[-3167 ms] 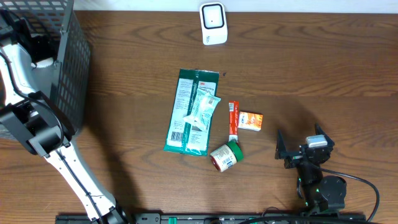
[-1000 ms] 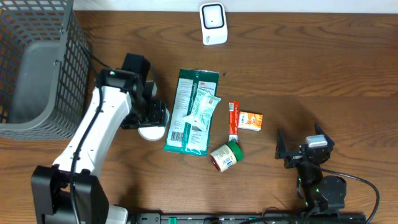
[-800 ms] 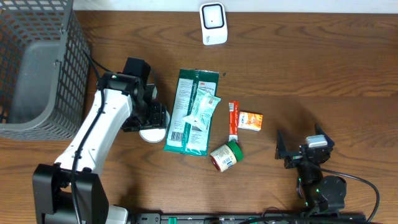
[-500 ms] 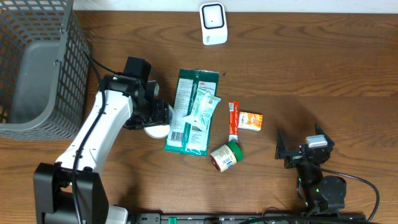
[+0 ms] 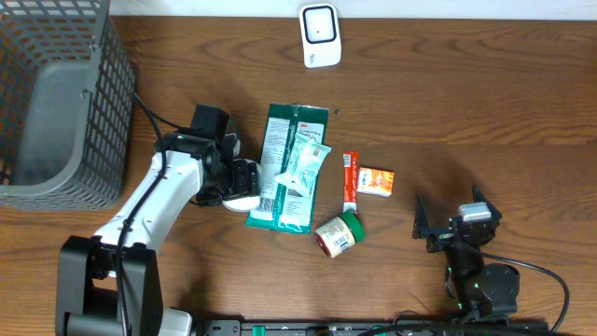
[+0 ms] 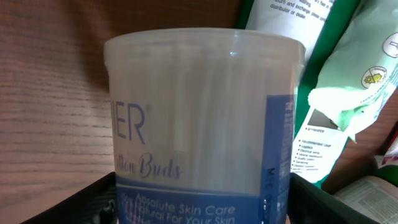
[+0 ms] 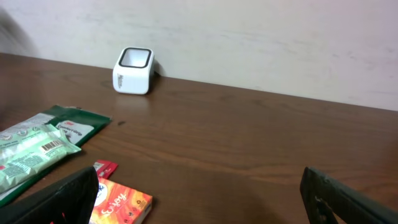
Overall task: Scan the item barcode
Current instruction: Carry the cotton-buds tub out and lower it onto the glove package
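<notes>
A clear tub of cotton buds [image 6: 199, 112] with a blue label fills the left wrist view. It sits between the black fingers of my left gripper [image 6: 202, 199], which press both of its sides. From overhead the tub [image 5: 244, 189] and left gripper [image 5: 241, 180] are low over the table, at the left edge of the big green packet [image 5: 278, 173]. The white barcode scanner [image 5: 320, 35] stands at the far edge of the table, also seen as a small white scanner [image 7: 133, 70] in the right wrist view. My right gripper [image 5: 451, 217] rests open at the front right, holding nothing.
A grey wire basket [image 5: 56, 103] stands at the back left. A pale green sachet [image 5: 306, 161] lies on the green packet. Beside them are a red stick pack [image 5: 350, 179], an orange box [image 5: 376, 180] and a green-lidded jar [image 5: 338, 233].
My left arm came out of the basket and carried the tub rightwards, up to the green packet's left edge. The right arm has not moved.
</notes>
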Tool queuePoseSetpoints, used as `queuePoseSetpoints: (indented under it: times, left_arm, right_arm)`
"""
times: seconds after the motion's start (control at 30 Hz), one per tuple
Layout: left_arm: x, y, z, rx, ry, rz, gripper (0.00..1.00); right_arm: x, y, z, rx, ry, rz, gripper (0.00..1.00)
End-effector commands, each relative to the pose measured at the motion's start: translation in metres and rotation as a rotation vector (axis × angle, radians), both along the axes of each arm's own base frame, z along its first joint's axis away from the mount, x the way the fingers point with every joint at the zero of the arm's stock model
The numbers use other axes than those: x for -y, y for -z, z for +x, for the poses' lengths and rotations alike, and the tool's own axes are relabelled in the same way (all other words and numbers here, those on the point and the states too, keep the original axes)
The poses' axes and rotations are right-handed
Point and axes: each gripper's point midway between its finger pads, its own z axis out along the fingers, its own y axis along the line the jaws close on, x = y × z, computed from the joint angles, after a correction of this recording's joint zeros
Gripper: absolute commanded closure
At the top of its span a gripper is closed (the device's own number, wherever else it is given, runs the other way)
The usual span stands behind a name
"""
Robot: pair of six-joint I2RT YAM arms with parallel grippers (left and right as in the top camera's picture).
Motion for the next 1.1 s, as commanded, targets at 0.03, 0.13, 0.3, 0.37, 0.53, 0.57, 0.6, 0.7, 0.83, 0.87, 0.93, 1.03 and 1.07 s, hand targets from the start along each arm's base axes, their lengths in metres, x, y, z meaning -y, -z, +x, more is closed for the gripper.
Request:
queuePoseSetpoints:
  times: [0.03, 0.13, 0.3, 0.37, 0.53, 0.57, 0.6, 0.7, 0.83, 0.87, 0.93, 1.03, 1.07]
  left_arm:
    - [-0.001, 0.0, 0.005, 0.033, 0.015, 0.006, 0.14]
    - [0.001, -0.002, 0.013, 0.069, 0.023, 0.0, 0.11]
    - [0.003, -0.005, 0.025, 0.12, 0.025, -0.005, 0.1]
    - [-0.002, -0.003, 0.026, 0.123, 0.019, 0.026, 0.09]
    - [-0.028, 0.002, 0.021, 0.107, -0.002, 0.169, 0.1]
    - [-0.032, 0.003, 0.02, 0.102, -0.004, 0.191, 0.1]
    - [-0.036, 0.003, 0.019, 0.096, -0.007, 0.217, 0.1]
    - [-0.045, 0.004, 0.018, 0.095, -0.013, 0.267, 0.1]
    - [-0.053, 0.003, 0.019, 0.103, -0.019, 0.312, 0.1]
    - [-0.056, 0.003, 0.02, 0.107, -0.022, 0.33, 0.1]
    - [-0.062, 0.002, 0.021, 0.114, -0.028, 0.364, 0.1]
    - [-0.064, 0.003, 0.022, 0.118, -0.03, 0.38, 0.1]
    - [-0.065, 0.004, 0.021, 0.118, -0.031, 0.38, 0.1]
  right_arm:
    - [0.002, 0.0, 0.0, -0.001, 0.01, 0.005, 0.01]
    - [0.002, 0.0, 0.0, -0.001, 0.01, 0.005, 0.01]
    - [0.002, 0.0, 0.0, -0.001, 0.01, 0.005, 0.01]
    - [0.002, 0.0, 0.0, -0.001, 0.01, 0.005, 0.01]
    - [0.002, 0.0, 0.0, -0.001, 0.01, 0.005, 0.01]
    - [0.002, 0.0, 0.0, -0.001, 0.01, 0.005, 0.01]
    - [0.002, 0.0, 0.0, -0.001, 0.01, 0.005, 0.01]
    - [0.002, 0.0, 0.0, -0.001, 0.01, 0.005, 0.01]
    - [0.002, 0.0, 0.0, -0.001, 0.01, 0.005, 0.01]
    - [0.002, 0.0, 0.0, -0.001, 0.01, 0.005, 0.01]
    - [0.002, 0.0, 0.0, -0.001, 0.01, 0.005, 0.01]
    - [0.002, 0.0, 0.0, -0.001, 0.01, 0.005, 0.01]
    - [0.002, 0.0, 0.0, -0.001, 0.01, 0.005, 0.01]
